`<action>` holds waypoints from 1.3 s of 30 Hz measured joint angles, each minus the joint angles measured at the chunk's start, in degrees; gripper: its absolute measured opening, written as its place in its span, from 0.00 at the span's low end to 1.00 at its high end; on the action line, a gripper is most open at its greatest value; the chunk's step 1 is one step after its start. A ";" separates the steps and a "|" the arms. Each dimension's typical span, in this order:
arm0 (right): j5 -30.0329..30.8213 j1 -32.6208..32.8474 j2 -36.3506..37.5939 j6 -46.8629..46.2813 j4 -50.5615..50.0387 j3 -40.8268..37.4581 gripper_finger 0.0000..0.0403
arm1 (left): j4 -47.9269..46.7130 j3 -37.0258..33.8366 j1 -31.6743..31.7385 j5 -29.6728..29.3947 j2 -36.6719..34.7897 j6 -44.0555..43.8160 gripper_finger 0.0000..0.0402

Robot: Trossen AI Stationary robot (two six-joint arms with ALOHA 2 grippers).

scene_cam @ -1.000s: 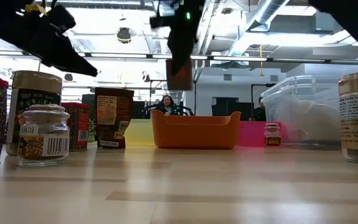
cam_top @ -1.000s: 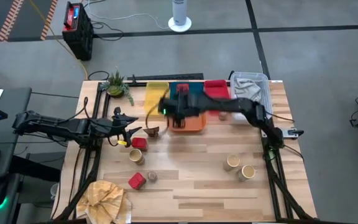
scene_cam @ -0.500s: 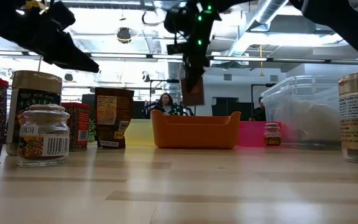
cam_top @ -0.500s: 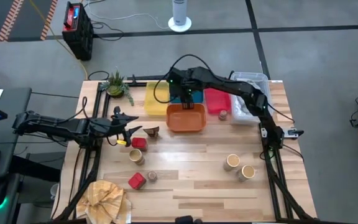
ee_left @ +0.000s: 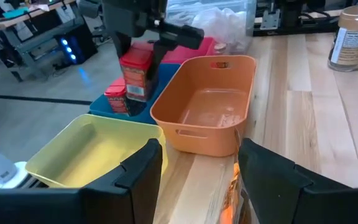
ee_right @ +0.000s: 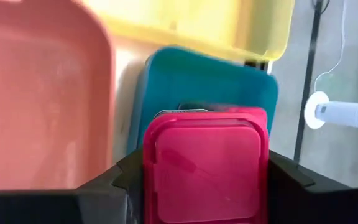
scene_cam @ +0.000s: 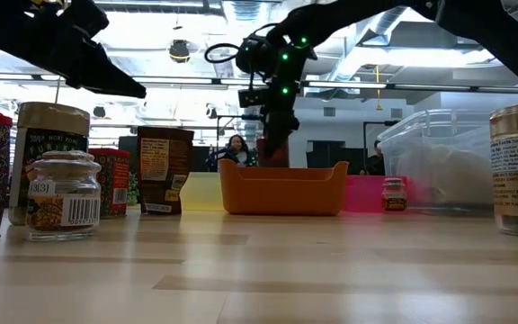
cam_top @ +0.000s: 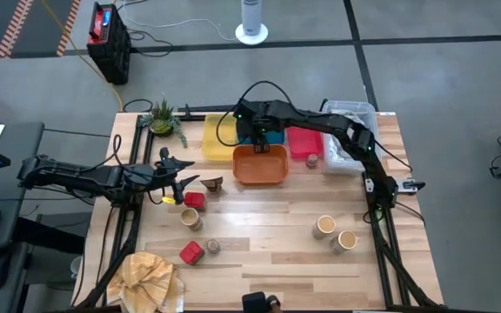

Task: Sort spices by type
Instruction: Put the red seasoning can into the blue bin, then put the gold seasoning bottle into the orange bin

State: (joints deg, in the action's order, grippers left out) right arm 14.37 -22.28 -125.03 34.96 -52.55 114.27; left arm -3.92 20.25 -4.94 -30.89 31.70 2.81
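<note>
My right gripper (cam_top: 259,136) is shut on a red boxy tin (ee_right: 204,158) over the blue tray (ee_right: 197,81), between the yellow tray (cam_top: 217,137) and the red tray (cam_top: 300,139). Another red tin (ee_left: 115,99) stands in the blue tray beside it. My left gripper (cam_top: 177,184) is open and empty at the table's left, near the dark brown piece (cam_top: 213,183) and a red tin (cam_top: 195,199). Tan jars (cam_top: 323,227) (cam_top: 347,240) (cam_top: 190,218), a red tin (cam_top: 190,252) and a small shaker (cam_top: 212,247) stand on the table. My right gripper pinches the red tin between its two fingers (ee_right: 120,186), on two opposite sides (ee_right: 146,168) near the lid. The fingers come from above, pointing down. The tin is upright, low over the blue tray (ee_left: 135,71); whether it stands on the tray floor I cannot tell.
The orange tray (cam_top: 260,165) lies just near of the blue one. A shaker (cam_top: 312,161) stands by the red tray. A clear bin (cam_top: 348,130) is at the far right, a plant (cam_top: 163,117) at the far left, a tan cloth (cam_top: 150,278) at the near left corner.
My right gripper has carried the red tin from over the orange tray toward the table's far edge and down into the blue tray, the tin staying upright.
</note>
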 joint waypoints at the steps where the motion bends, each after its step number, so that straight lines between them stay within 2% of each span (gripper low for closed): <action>1: -0.24 -0.08 0.02 0.00 0.95 -0.58 0.58 | 0.00 0.00 0.00 0.00 0.00 0.02 0.50; 6: -2.93 -0.40 0.00 -0.56 4.33 -2.76 0.59 | 0.00 0.00 0.01 0.01 0.00 0.02 0.50; 11: -3.84 -1.20 -0.04 -2.20 8.63 -4.31 0.65 | -0.12 0.00 0.00 0.06 0.00 -0.20 0.50; 19: -4.16 -2.73 0.00 -4.59 8.98 -5.28 0.71 | -0.55 0.00 -0.01 0.19 0.00 -0.30 0.50; 28: -4.14 -2.18 0.01 -5.02 8.43 -3.66 0.73 | -0.63 0.00 -0.01 0.17 0.02 -0.27 0.50; 34: -3.88 2.33 0.36 -8.74 6.12 2.75 0.73 | -5.83 2.16 0.40 0.18 0.32 -3.94 0.50; 39: -4.00 8.74 0.26 -10.18 6.95 3.23 0.73 | -9.53 3.97 0.45 0.17 0.28 -7.79 0.50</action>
State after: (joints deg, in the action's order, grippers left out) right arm 10.37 -13.54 -124.77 24.78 -45.59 117.49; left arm -13.46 24.22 -4.49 -30.72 31.99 -4.98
